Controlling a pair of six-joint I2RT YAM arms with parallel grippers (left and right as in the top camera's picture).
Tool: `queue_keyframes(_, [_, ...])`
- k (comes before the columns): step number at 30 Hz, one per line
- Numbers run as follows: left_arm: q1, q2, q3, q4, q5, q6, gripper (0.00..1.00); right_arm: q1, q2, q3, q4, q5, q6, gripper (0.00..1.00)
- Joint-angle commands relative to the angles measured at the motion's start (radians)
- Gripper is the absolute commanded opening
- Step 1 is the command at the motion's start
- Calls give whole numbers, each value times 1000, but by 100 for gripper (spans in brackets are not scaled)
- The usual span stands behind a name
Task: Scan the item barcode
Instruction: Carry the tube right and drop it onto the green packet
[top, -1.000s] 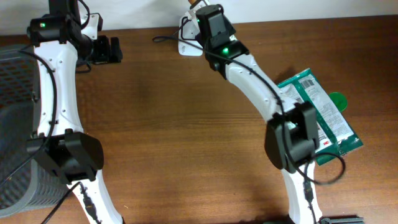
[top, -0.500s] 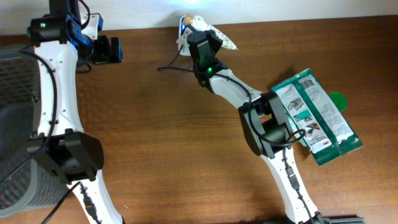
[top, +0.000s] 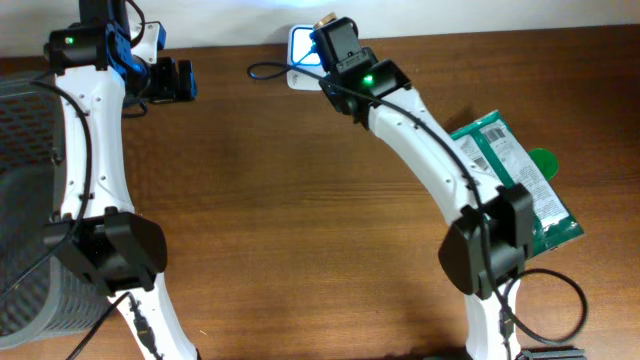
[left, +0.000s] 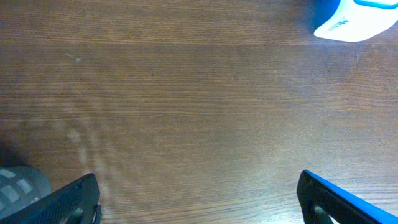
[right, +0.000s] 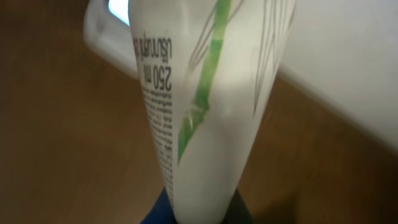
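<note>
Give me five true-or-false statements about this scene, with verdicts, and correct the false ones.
1. The right gripper is shut on a white plastic tube with a green bamboo print. True.
2. The left gripper grips the flat green plastic packet. False: it is open and empty. The packet lies on the brown wooden table.
3. The tube is printed with "250 ml". True.
4. The packet sits inside the grey mesh basket. False: it lies on the table beside the right arm, and the basket is at the left edge.
5. The tube is held close to the white-and-blue barcode scanner. True.
</note>
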Motion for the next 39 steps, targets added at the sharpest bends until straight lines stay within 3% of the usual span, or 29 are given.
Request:
queue_keyframes(1, [1,-25,11,-1,0,5,99,3,-68,4,-224,-186,134,4])
queue_keyframes(4, [1,-25,11,-1,0,5,99,-50,-68,-7,-509,-344,304,4])
queue_keyframes(6, [1,-25,11,-1,0,5,99,-101,-67,-80,-593,-346,342,4])
queue_keyframes(11, [1,-25,11,-1,0,5,99,-296,-67,-441,-411,-283,303,4])
queue_keyframes(17, [1,-25,11,-1,0,5,99,-504,-66,-586,-275,-132,261,4])
queue_keyframes(18, [1,-25,11,-1,0,5,99,-527,-66,-586,-271,-132,261,17])
queue_keyframes(19, [1,-25,11,-1,0,5,99,-539,-66,-580,-272,-156,258,39])
queue_keyframes(20, [1,-25,11,-1,0,5,99,-537,-68,-560,-277,-221,213,46])
queue_keyframes(21, [1,-25,11,-1,0,5,99,-531,-77,-528,-288,-274,188,59])
queue_keyframes(23, [1,-25,11,-1,0,5,99,-522,-127,-441,-325,-317,175,66])
queue_keyframes(26, [1,-25,11,-1,0,5,99,-497,-246,-273,-411,-417,175,65])
queue_keyframes(29, [1,-25,11,-1,0,5,99,-439,-293,-245,-432,-745,175,63])
queue_keyframes(34, [1,-25,11,-1,0,5,99,-278,-252,-251,-362,-726,175,65])
queue_keyframes(39, [1,-25,11,-1,0,5,99,-260,-240,-251,-356,-727,175,65])
